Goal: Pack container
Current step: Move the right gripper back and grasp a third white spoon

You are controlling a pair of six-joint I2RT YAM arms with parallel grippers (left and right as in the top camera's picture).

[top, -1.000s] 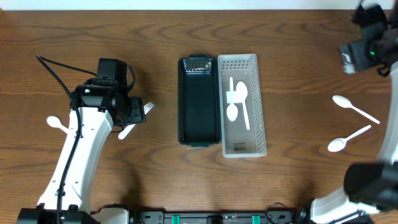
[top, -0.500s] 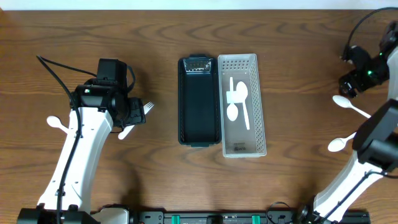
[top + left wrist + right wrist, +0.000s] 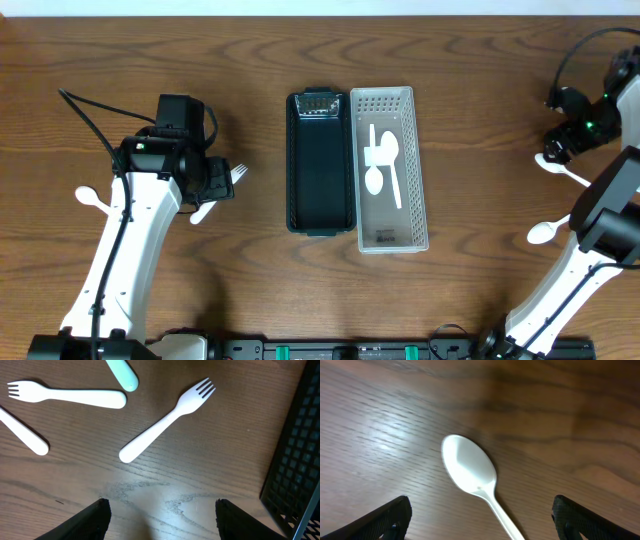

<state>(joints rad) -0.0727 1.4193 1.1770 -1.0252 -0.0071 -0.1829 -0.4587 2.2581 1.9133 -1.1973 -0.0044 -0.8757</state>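
Centre of table: long black slotted plastic basket (image 3: 320, 185), touching along one side a white perforated plastic tray (image 3: 392, 236). In the tray: white plastic spoons (image 3: 386, 165), lying side by side, head to tail. Nothing visible in the basket.

Left gripper (image 3: 162, 521): fingers wide apart, clamped on nothing, well above bare wood beside the basket's left wall.
- Ahead of it: white plastic fork (image 3: 165, 421), slanted, tines toward the basket.
- Further off: second white fork (image 3: 65, 395), mint-green handle tip (image 3: 123, 374), white rounded handle end (image 3: 24, 436).
- Left of the arm: lone white spoon (image 3: 90, 198).

Right gripper (image 3: 481, 512): fingers spread wide, gripping nothing, at the table's far right edge, well apart from the tray.
- Between the fingers, untouched: white plastic spoon on the wood (image 3: 470, 471), bowl up.
- Nearer the robot: another white spoon (image 3: 556, 226).

Surface: dark brown wood-grain table (image 3: 480, 60), glare patches in both wrist views. Black cables looping over each arm.
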